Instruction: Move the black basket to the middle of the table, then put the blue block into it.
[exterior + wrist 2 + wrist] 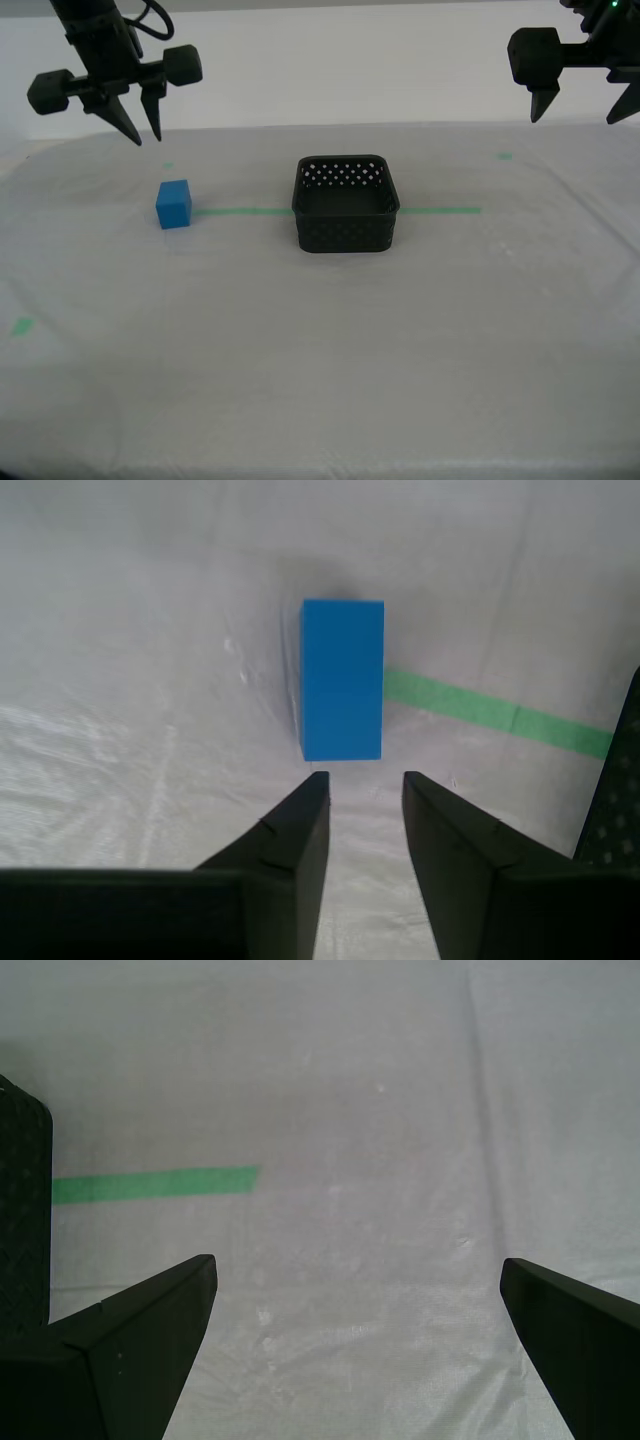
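Blue block [173, 203] sits flat on the table [320, 360] at the green tape line's [240, 211] end, toward the exterior view's left, below my second gripper [143, 130], whose jaws hang narrowly parted and empty. Centrally stands the black basket [345, 203], upright. At the exterior view's right, my first gripper [585, 110] hovers spread wide, partly cropped.

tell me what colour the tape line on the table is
Green tape line, clearest in the second wrist view.

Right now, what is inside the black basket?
The black basket looks empty: only its dark floor and perforated far wall show. The near wall hides the front part of the floor. The blue block sits outside, on the table.
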Controlling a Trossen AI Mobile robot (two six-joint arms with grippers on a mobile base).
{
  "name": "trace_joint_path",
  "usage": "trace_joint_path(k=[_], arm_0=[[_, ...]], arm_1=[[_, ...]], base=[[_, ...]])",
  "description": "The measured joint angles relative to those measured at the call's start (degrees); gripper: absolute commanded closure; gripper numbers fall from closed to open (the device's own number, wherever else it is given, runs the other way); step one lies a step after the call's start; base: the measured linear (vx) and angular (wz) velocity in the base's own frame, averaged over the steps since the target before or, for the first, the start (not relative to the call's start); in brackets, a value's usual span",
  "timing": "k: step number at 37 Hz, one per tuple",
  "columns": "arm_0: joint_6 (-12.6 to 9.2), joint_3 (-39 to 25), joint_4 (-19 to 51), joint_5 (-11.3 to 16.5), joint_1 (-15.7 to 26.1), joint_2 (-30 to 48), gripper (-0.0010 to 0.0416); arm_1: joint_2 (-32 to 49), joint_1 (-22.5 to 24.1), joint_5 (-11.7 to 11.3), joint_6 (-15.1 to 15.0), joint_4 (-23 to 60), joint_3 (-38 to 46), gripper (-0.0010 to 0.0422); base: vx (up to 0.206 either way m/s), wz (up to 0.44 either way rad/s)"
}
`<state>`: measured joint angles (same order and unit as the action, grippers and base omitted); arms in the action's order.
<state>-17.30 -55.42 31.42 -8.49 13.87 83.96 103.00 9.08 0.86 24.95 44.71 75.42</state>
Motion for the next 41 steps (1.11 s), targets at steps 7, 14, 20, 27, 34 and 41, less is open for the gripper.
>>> trace_joint_path(k=[7,14,20,27,34,41], arm_0=[[0.02,0.0,-0.02,0.0,-0.07,0.0,0.0007],[0.0,0.0,-0.04,0.0,-0.04,0.0,0.0007],[0.0,0.0,-0.07,0.0,0.0,0.0,0.0007],[0.0,0.0,-0.09,0.0,-0.07,0.0,0.0007],[0.0,0.0,-0.09,0.0,0.0,0.0,0.0007],[-0.02,0.0,-0.09,0.0,0.0,0.0,0.0007]], arm_1=[[3.06,0.04,0.59,-0.07,-1.44,0.0,0.0203],[3.63,0.04,0.55,-0.11,-3.96,-0.04,0.0135],[3.69,0.04,0.04,-0.11,-5.29,-0.07,0.0087],[5.68,0.02,-0.33,-0.11,-6.12,-0.17,0.0053],[9.42,0.04,-0.33,-0.09,-6.54,-0.2,0.0051],[12.57,0.04,-0.33,0.11,-8.15,-0.2,0.005]], base=[[0.0,0.0],[0.0,0.0],[0.0,0.0],[0.0,0.0],[0.0,0.0],[0.0,0.0]])
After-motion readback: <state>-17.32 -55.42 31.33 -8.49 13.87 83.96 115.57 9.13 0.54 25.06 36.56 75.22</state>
